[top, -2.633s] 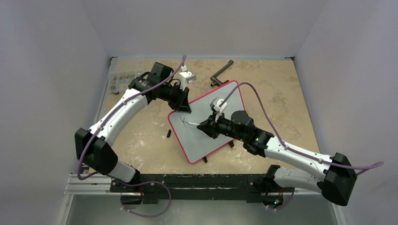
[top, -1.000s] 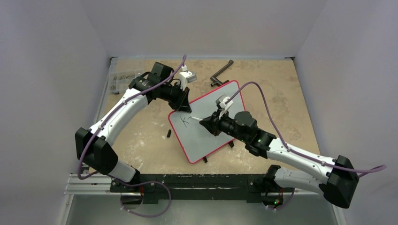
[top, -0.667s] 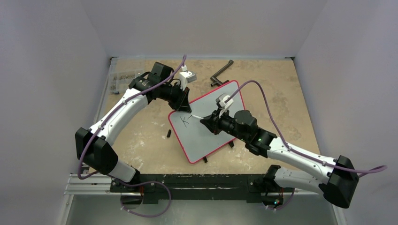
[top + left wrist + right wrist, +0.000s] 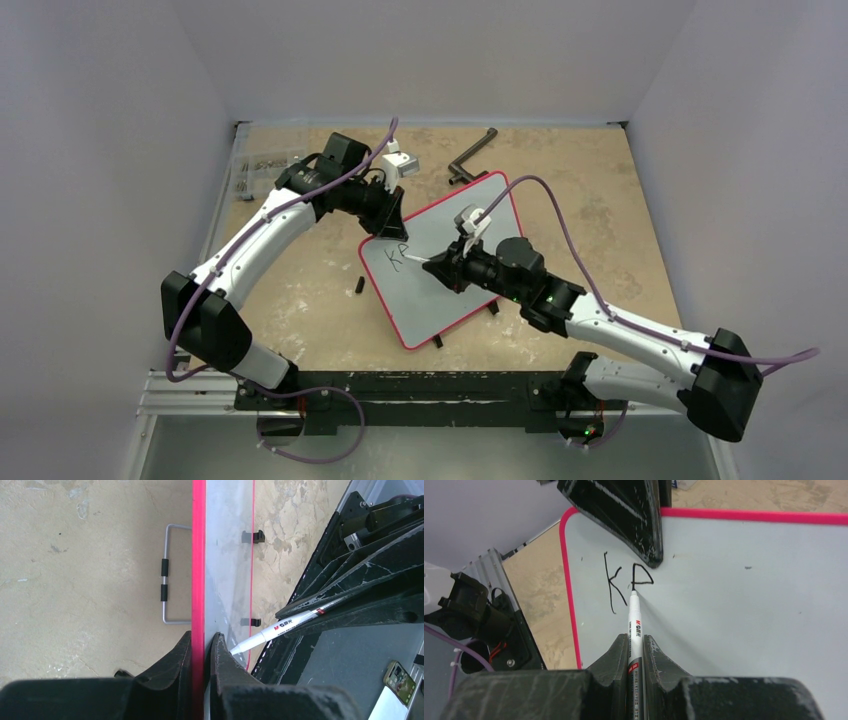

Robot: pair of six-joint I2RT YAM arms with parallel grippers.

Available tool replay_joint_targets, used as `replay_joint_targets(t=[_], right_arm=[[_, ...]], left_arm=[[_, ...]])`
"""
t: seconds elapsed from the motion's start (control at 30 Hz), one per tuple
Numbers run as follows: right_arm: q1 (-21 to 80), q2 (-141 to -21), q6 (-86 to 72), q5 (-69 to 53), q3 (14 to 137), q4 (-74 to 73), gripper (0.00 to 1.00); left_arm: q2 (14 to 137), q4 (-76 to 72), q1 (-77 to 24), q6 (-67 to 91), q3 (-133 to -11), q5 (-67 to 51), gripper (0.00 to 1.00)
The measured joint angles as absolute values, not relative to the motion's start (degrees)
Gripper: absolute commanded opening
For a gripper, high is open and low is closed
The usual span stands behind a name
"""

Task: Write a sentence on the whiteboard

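Second black letter [image 4: 650, 575] now follows K [image 4: 610, 586] at the red-rimmed grey whiteboard's [image 4: 440, 300] left corner; right gripper [image 4: 635, 639] clamps white marker [image 4: 634, 622], left gripper [image 4: 201, 641] pinches the rim [image 4: 198, 555]; sentence [image 4: 633, 582] barely begun.

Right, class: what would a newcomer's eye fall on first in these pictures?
The red-rimmed whiteboard at the centre, with black letters near one corner. The right gripper holds a white marker with its tip on the board, while the left gripper pinches the board's red edge.
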State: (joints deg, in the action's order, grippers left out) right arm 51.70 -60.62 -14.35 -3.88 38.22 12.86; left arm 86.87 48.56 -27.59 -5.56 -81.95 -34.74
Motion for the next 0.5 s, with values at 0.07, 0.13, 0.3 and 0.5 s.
replay_joint_targets(t=[0.07,0.13,0.3,0.5], right_arm=[[51.7,-59.7,-14.6,-4.3,36.6,12.7,0.00],[51.7,-59.0,-14.9,-4.5,35.9,12.3,0.00],[51.7,-58.0,-15.2,-4.2,35.4,10.7,0.00],[51.7,-56.6,-15.5,-2.5,35.4,8.6,0.00]], left_arm=[[86.9,48.5,-27.6,-5.6,-82.0,-34.7,0.00],[86.9,48.5,-27.6,-5.6,-82.0,-34.7,0.00],[86.9,48.5,-27.7,-5.6,-82.0,-34.7,0.00],[86.9,48.5,-27.8,-5.5,-82.1,-34.7,0.00]])
